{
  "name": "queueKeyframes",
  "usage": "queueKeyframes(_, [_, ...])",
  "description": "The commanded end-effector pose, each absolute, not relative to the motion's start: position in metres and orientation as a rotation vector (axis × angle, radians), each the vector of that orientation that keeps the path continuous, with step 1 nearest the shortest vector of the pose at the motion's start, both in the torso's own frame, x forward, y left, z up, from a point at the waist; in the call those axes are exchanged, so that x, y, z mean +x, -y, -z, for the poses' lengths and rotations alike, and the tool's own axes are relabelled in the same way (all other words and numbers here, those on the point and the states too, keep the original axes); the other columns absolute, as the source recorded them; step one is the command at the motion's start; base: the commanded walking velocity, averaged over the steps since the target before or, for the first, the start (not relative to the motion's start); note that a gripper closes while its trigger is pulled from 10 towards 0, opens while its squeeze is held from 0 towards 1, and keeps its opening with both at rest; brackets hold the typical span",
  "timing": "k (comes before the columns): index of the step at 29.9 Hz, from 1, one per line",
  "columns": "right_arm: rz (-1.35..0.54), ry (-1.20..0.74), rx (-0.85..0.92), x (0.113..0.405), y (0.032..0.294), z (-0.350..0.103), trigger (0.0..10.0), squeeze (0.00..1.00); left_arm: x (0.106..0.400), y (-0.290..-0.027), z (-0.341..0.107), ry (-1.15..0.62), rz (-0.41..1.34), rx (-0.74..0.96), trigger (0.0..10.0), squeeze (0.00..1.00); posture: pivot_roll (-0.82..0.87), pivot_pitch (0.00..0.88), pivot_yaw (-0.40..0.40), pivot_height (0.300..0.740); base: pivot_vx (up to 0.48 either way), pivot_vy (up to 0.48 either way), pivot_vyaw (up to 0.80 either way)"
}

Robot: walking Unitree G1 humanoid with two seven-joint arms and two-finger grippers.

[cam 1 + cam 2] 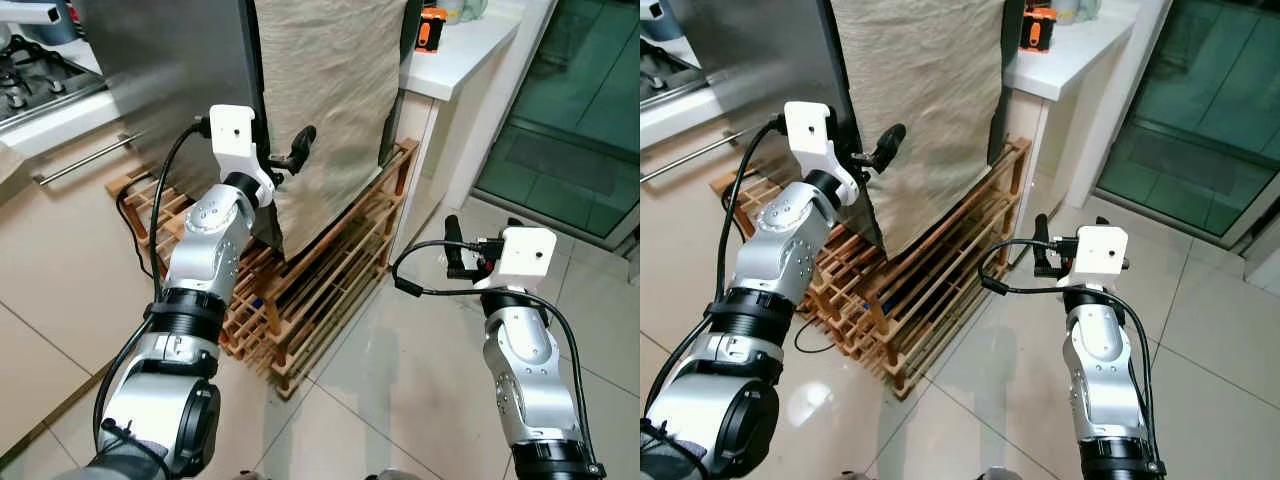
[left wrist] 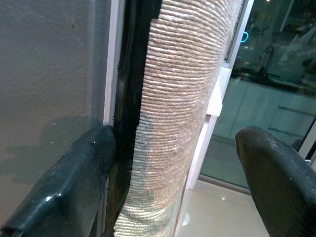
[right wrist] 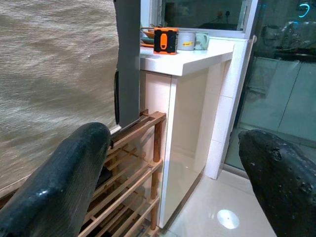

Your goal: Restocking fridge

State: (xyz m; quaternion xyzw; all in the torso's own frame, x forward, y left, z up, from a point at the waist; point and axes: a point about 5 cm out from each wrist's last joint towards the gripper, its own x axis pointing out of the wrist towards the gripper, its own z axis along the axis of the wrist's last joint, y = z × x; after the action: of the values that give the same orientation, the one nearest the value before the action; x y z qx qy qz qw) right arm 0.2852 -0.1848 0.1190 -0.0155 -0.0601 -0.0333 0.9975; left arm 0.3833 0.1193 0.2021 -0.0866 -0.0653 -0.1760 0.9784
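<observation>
Your left gripper (image 1: 283, 160) is raised at the front corner of the tall grey metal fridge (image 1: 170, 70), its two black fingers spread wide and straddling the vertical edge where a beige woven cloth (image 1: 325, 90) hangs down the fridge's face; one finger (image 2: 64, 182) lies against the dark seal strip, the other stands off the cloth, and nothing is gripped. The fridge stands on a low slatted wooden rack (image 1: 300, 290) on the tiled floor (image 1: 400, 380). Your right gripper (image 1: 452, 247) hovers over open floor beside the rack's end post, fingers wide apart and empty, facing the white counter (image 3: 192, 54) that carries a small orange-and-black box (image 3: 165, 40).
</observation>
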Motion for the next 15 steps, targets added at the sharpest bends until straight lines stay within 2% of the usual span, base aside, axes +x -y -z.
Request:
queueKeyframes(1, [0.07, 0.127, -0.041, 0.284, 0.187, -0.121, 10.0, 0.0, 0.387, -0.115, -0.208, 0.146, 0.373, -0.186, 10.0, 0.0, -0.15, 0.0, 0.037, 0.736, 0.0, 0.0, 0.0])
queueKeyframes(4, [0.064, 0.125, -0.039, 0.284, 0.185, -0.121, 10.0, 0.0, 0.39, -0.107, -0.2, 0.098, 0.411, -0.178, 10.0, 0.0, -0.15, 0.002, 0.034, 0.736, 0.0, 0.0, 0.0])
queueKeyframes(8, [0.053, 0.12, -0.036, 0.285, 0.183, -0.121, 10.0, 0.0, 0.389, -0.071, -0.193, 0.059, 0.58, -0.192, 10.0, 0.0, -0.16, 0.0, 0.034, 0.736, 0.0, 0.0, 0.0])
queueKeyframes(9, [0.053, 0.12, -0.036, 0.285, 0.183, -0.121, 10.0, 0.0, 0.389, -0.071, -0.193, 0.059, 0.58, -0.192, 10.0, 0.0, -0.16, 0.0, 0.034, 0.736, 0.0, 0.0, 0.0])
queueKeyframes(11, [0.044, 0.121, -0.033, 0.285, 0.181, -0.121, 10.0, 0.0, 0.385, -0.043, -0.2, 0.095, 0.687, -0.168, 10.0, 0.0, -0.16, 0.0, 0.036, 0.736, 0.0, 0.0, 0.0])
queueKeyframes(12, [0.044, 0.121, -0.033, 0.285, 0.181, -0.121, 10.0, 0.0, 0.385, -0.043, -0.2, 0.095, 0.687, -0.168, 10.0, 0.0, -0.16, 0.0, 0.036, 0.736, 0.0, 0.0, 0.0])
queueKeyframes(13, [0.04, 0.122, -0.031, 0.284, 0.18, -0.121, 10.0, 0.0, 0.383, -0.029, -0.202, 0.105, 0.734, -0.156, 10.0, 0.0, -0.17, 0.0, 0.04, 0.736, 0.0, 0.0, 0.0])
queueKeyframes(15, [0.035, 0.121, -0.03, 0.283, 0.179, -0.121, 10.0, 0.0, 0.381, -0.019, -0.205, 0.111, 0.776, -0.172, 10.0, 0.0, -0.18, 0.0, 0.044, 0.736, 0.0, 0.0, 0.0])
